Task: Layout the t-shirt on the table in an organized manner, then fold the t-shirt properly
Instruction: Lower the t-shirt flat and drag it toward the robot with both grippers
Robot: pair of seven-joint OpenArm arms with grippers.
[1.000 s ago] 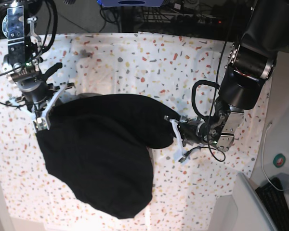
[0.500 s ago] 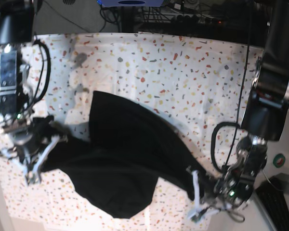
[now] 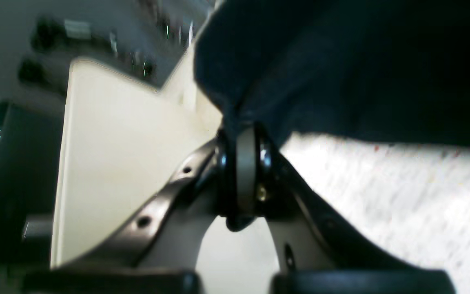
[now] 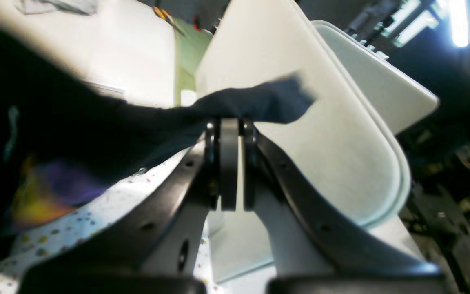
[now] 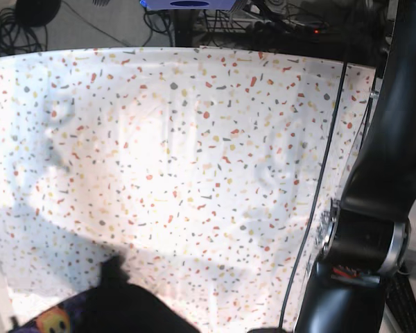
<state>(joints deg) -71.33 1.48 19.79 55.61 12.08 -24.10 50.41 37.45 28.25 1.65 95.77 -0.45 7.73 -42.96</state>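
1. Left hand (image 3: 244,136) has its fingers closed on a bunch of the large black cloth t-shirt (image 3: 341,81), a fold poking out below the grip.
2. Right hand (image 4: 238,127) is pressed shut too, apparently nipping another edge, whose loose corner flares beyond the tips.
3. Two separate holds probably serve to keep the garment stretched between them, so it can be spread before folding; slack in the middle could crease on landing.
4. At the near side of the base view the shirt shows only partly, with a bright orange, yellow and purple print (image 5: 53,320). It looks raised, though its full outline is hidden.
5. Laying it down flat and smoothing it seems the next need; the folding looks barely begun.
6. Beneath lies the white worktop (image 5: 194,139), flecked red, yellow and grey.
7. Around it: coiled black cables (image 5: 17,43), pale rounded panels (image 4: 320,155) and a glaring strip light (image 4: 459,24).
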